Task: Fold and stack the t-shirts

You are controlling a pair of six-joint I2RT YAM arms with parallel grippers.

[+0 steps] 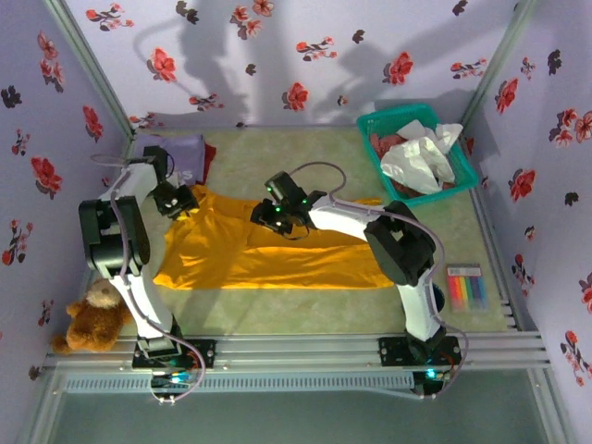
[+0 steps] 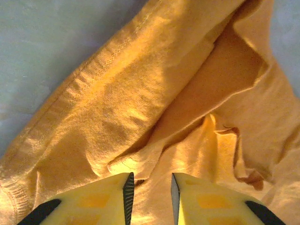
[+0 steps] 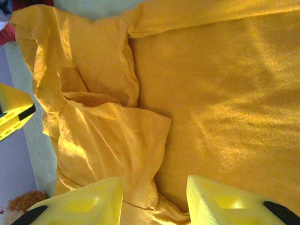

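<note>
**A:** Where does the orange-yellow t-shirt (image 1: 268, 257) lie?

**B:** Across the middle of the table (image 1: 305, 313), its long axis running left to right and its left end rumpled.

**A:** Which arm is nearer that rumple?

**B:** The left gripper (image 1: 178, 201) hangs right over it, jaws slightly apart and pinching nothing, elbow raised by the left edge. The right gripper (image 1: 276, 217) hovers over the shirt's far hem near the middle, spread above a loose fold, forearm reaching leftward across the cloth.

**A:** So the cloth lies straight below both?

**B:** Yes, I'd judge so.
</note>
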